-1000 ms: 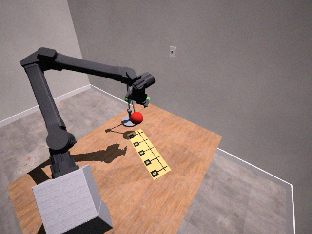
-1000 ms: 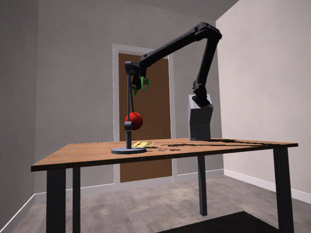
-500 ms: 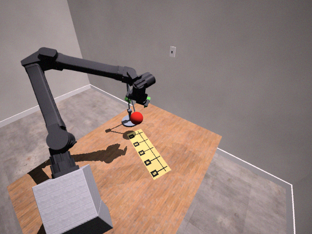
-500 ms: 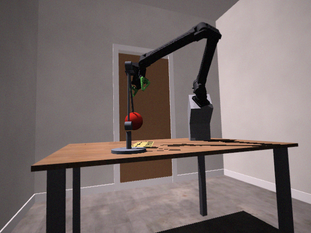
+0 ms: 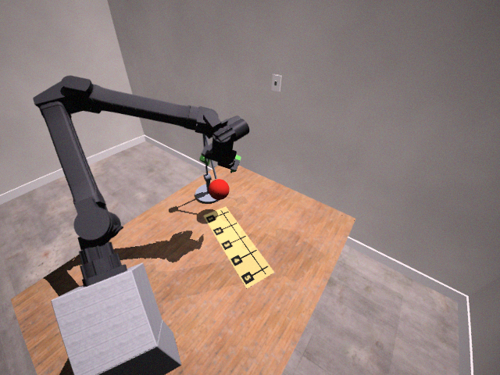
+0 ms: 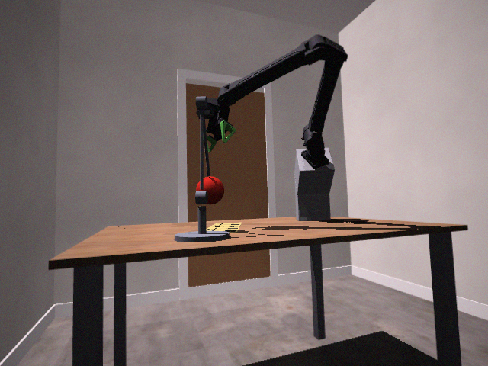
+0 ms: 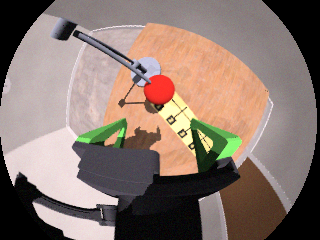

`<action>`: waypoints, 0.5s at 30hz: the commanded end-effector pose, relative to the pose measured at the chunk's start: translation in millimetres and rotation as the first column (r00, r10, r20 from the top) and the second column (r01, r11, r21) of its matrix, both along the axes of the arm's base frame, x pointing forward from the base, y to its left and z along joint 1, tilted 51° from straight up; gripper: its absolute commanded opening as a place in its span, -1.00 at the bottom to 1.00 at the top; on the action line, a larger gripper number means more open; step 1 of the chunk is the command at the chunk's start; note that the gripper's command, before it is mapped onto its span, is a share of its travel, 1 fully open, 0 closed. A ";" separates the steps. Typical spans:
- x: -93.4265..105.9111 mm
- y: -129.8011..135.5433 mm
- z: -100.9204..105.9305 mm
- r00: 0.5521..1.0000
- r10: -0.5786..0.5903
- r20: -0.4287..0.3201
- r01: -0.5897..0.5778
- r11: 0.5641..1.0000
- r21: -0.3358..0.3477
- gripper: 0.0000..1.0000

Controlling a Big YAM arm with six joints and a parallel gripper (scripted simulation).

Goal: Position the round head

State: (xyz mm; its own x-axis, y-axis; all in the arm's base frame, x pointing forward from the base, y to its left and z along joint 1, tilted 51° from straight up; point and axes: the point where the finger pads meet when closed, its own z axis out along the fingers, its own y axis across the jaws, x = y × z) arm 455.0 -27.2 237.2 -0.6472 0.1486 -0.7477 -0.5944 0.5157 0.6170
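The claw (image 5: 219,161) (image 6: 217,137) (image 7: 158,121) stands wide open with nothing between its green fingers, above the lamp's foot (image 5: 200,198) (image 6: 184,237) (image 7: 154,65) and on the robot-base side of it. Just under the claw's level, the red ball head (image 5: 219,189) (image 6: 214,191) (image 7: 159,90) hangs close to the foot, clear of the bench (image 5: 291,226) (image 6: 130,240) (image 7: 215,65), on the side where the yellow strip (image 5: 239,247) (image 6: 223,227) (image 7: 179,111) begins. Beyond the head, the strip runs away from the foot, mark 1 nearest it and mark 5 farthest. The lamp stands up without the claw's grip, its elbow joint (image 6: 201,103) (image 7: 64,29) high over the foot.

I judge this to be the approach, before any reach is tried. Next, the claw should come down around the head, close, draw it outward above a mark, lower it to the asked height and let go to see whether it sinks.
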 end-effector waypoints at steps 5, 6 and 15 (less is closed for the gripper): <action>1.7 -2.6 4.3 0.993 -0.003 -0.118 0.011 0.997 0.071 1.00; 1.4 -2.5 4.0 0.993 -0.002 -0.120 0.011 0.997 0.072 1.00; 5.8 -4.1 11.1 0.997 -0.004 -0.071 0.007 0.999 0.043 1.00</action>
